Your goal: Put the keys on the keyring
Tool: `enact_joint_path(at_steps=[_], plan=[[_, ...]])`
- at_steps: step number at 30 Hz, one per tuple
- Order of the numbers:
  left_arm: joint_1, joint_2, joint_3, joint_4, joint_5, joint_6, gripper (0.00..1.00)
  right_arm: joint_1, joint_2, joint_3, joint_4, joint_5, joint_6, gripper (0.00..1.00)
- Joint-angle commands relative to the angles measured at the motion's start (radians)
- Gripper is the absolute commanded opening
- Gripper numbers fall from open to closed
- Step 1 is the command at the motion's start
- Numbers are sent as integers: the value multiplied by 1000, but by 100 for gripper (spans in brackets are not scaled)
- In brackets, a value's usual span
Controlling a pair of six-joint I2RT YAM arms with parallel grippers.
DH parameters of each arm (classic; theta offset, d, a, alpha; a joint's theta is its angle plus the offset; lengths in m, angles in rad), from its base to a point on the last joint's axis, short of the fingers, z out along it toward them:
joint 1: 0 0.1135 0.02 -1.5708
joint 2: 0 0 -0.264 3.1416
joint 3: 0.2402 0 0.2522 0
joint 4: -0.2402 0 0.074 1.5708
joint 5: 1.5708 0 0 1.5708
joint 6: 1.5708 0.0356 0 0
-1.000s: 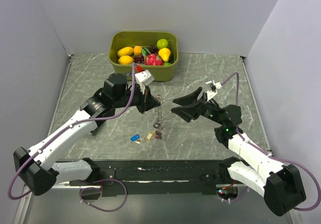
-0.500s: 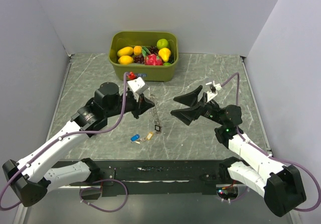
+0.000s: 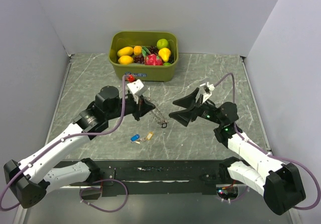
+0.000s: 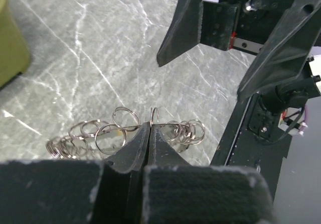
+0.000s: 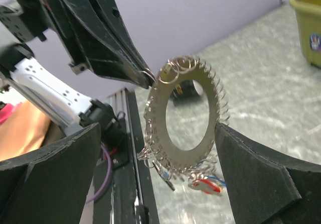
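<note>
Watching our left gripper point(image 3: 147, 106) pinched shut on the keyring point(image 5: 159, 123), our right gripper point(image 3: 173, 109) gaping empty beside it, keys point(image 3: 134, 137) lying near it, what dangles from it blurred.

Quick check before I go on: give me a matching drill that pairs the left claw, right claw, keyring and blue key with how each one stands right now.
Things:
1. left claw
2. right claw
3. keyring
4. blue key

States:
A. lying on the table
B. wide open, holding nothing
C. shut, pinching a ring
D. hanging from closed claw tips

Pairs: 1-C, 2-B, 3-D, 4-A
</note>
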Motion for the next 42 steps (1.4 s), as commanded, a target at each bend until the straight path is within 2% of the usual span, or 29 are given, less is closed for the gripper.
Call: enact_joint_path(at_steps=[1, 8, 14, 22, 27, 35, 40, 42], plan=[[1, 36, -27, 144, 74, -59, 1, -3, -35, -5, -98, -6, -89, 100], [38, 133, -49, 181, 100, -91, 1, -3, -55, -52, -189, 2, -134, 100], [115, 88, -73, 183, 102, -103, 1, -3, -74, -81, -240, 19, -169, 100], [268, 2, 23, 7, 63, -108, 1, 26, -3, -52, -279, 29, -234, 100], [375, -36, 57, -87, 60, -76, 1, 126, 102, 4, -341, 84, -312, 100], [567, -68, 52, -93, 160, -71, 1, 281, 344, 181, -456, 187, -384, 98], [671, -88, 28, -50, 214, -83, 1, 350, 494, 320, -534, 209, -445, 90], [728, -93, 11, -26, 250, -108, 1, 365, 558, 354, -562, 221, -462, 84]])
